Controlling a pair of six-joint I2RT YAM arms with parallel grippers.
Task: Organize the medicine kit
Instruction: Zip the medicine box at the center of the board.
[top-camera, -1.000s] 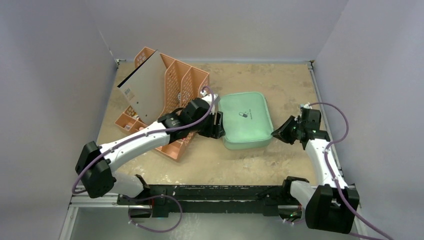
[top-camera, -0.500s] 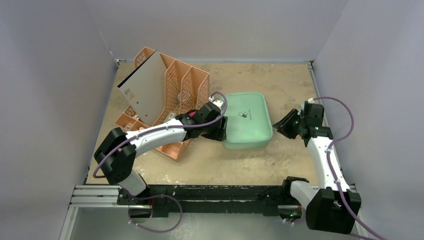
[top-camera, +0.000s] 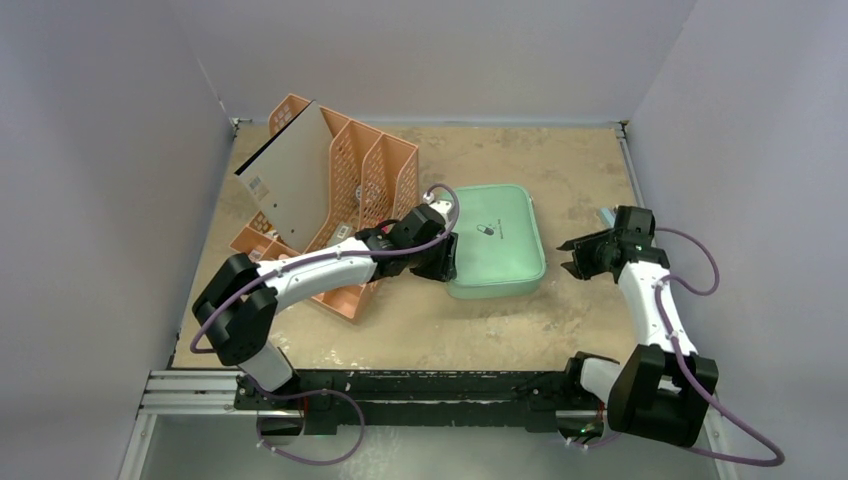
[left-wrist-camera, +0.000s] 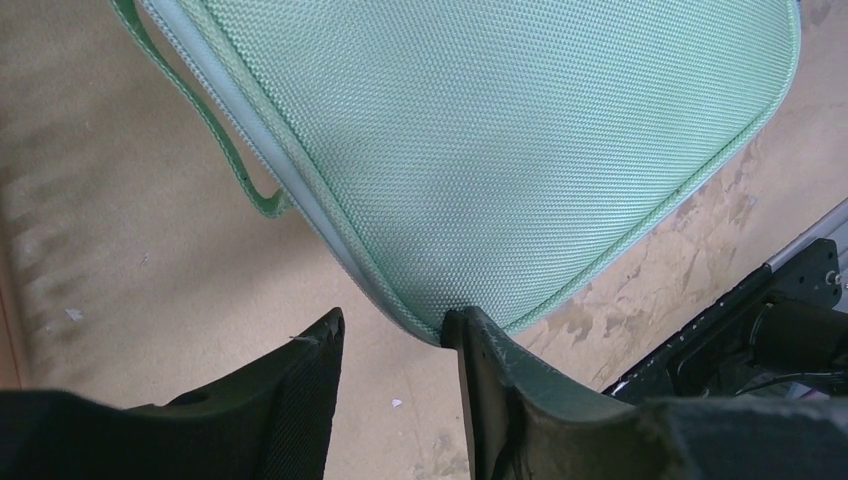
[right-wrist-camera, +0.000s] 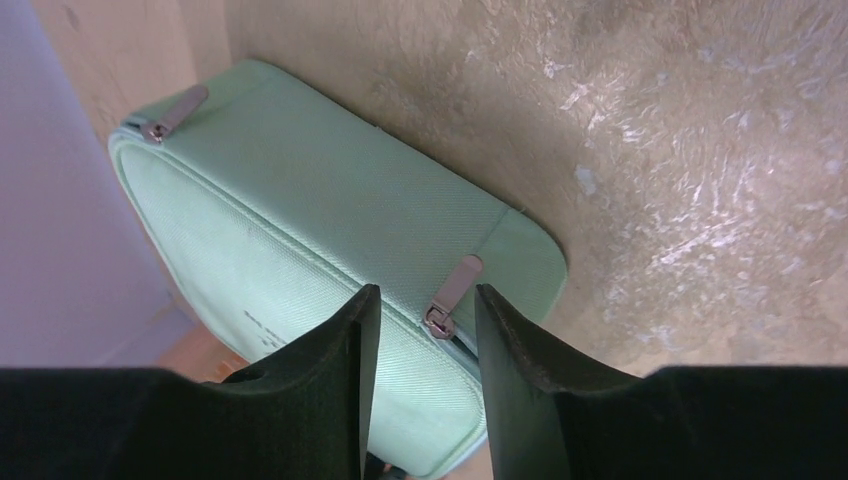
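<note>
You've got the tan surface (top-camera: 580, 170) with the orange mesh rack (top-camera: 350, 170) at far left, a grey panel (top-camera: 285, 185) leaning in it. The medicine kit (top-camera: 495, 245) lies flat mid-surface just right of the rack, logo up, lid down and zipped as far as I can see. So nothing inside is reachable yet and my read is you're at the open-the-case step. Left claw (left-wrist-camera: 395, 320) sits low at the kit's near-left corner, jaws partly apart. The corner seam touches the inner face of one finger and nothing is clamped. It looks placed to brace or pinch that edge so the case doesn't slide. Right claw (top-camera: 566, 257) hangs just off the kit's right side, not touching, jaws at a narrow-to-medium gap and empty. It's lined up on the near zipper pull (right-wrist-camera: 452, 290), and a second pull (right-wrist-camera: 172, 112) sits at the far end of that side. Expect the soft case to shift if you tug the pull unbraced.
</note>
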